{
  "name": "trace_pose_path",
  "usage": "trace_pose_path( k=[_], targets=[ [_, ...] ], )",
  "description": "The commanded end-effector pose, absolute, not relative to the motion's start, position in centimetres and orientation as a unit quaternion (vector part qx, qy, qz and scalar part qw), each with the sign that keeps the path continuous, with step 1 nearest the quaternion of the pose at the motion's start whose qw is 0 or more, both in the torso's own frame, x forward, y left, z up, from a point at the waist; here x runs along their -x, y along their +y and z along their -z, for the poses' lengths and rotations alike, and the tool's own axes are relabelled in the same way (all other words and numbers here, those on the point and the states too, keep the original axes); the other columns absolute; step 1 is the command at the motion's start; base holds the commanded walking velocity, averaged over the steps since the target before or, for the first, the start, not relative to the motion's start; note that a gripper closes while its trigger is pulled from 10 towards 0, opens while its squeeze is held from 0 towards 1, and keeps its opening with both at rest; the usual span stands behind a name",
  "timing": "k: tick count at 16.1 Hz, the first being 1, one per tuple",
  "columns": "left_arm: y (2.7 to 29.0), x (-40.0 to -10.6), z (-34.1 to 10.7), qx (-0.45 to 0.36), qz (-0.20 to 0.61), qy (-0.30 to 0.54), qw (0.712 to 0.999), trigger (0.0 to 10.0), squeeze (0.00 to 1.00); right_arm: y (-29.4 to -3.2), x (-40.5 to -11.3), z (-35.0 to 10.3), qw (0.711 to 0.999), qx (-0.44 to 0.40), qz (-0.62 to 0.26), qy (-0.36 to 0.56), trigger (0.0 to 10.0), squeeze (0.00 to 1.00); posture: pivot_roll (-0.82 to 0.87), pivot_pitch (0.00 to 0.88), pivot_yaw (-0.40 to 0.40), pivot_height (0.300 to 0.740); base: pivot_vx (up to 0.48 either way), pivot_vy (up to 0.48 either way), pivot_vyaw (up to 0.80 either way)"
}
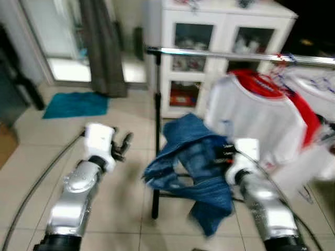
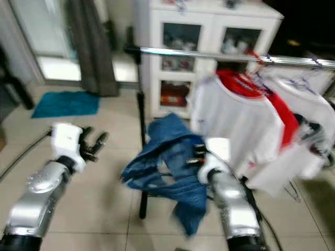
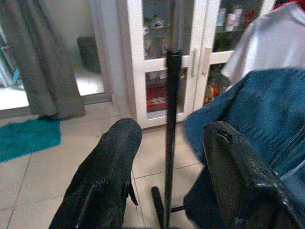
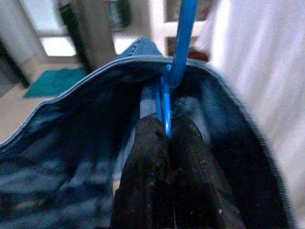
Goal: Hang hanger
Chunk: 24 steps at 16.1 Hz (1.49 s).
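A blue plastic hanger (image 4: 177, 52) carries a blue denim garment (image 1: 193, 162). My right gripper (image 4: 167, 131) is shut on the hanger's neck, holding it below the chrome rail (image 1: 220, 54) of the clothes rack. The hanger's hook rises out of the right wrist view. My left gripper (image 1: 124, 144) is open in the air left of the rack's black upright pole (image 1: 157, 120), nothing between its fingers (image 3: 112, 162). A white shirt with a red shirt behind it hangs on the rail to the right of the denim.
A white glass-door cabinet (image 1: 220, 42) stands behind the rack. More white clothes (image 1: 314, 89) hang at the right end of the rail. A grey curtain (image 1: 102, 47) and teal mat (image 1: 76, 103) lie at the back left. The rack's black base (image 1: 155, 206) rests on the tiled floor.
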<state>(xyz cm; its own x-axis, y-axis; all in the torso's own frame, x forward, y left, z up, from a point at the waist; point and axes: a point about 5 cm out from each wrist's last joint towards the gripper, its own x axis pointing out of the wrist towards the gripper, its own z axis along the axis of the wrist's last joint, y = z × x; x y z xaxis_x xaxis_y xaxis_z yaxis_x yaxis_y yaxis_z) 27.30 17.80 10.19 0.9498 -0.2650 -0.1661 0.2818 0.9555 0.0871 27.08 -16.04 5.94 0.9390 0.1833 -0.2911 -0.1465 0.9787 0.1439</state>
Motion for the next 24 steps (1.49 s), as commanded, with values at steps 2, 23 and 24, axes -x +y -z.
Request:
trace_pose_path(
  k=[2, 23, 24],
  targets=[
    [18.3, -27.1, -10.6, -0.065, 0.146, 0.071, 0.985, 10.0, 0.00, -15.4, -27.5, -7.9, 0.989, -0.055, -0.090, 0.106, 10.0, 0.00, 0.09, 0.000, -0.052, 0.740, 0.398, 0.000, 0.00],
    [14.0, -26.1, -13.7, -0.111, 0.392, 0.051, 0.912, 10.0, 0.00, -14.3, -30.7, -13.8, 0.990, -0.090, -0.107, -0.031, 10.0, 0.00, 0.09, 0.000, -0.073, 0.740, 0.169, 0.000, 0.00],
    [13.4, -26.0, -14.0, -0.103, 0.409, 0.046, 0.905, 10.0, 0.00, -13.7, -31.6, -14.1, 0.990, -0.086, -0.105, -0.025, 10.0, 0.00, 0.09, 0.000, -0.073, 0.740, 0.000, 0.000, 0.00]
  ],
)
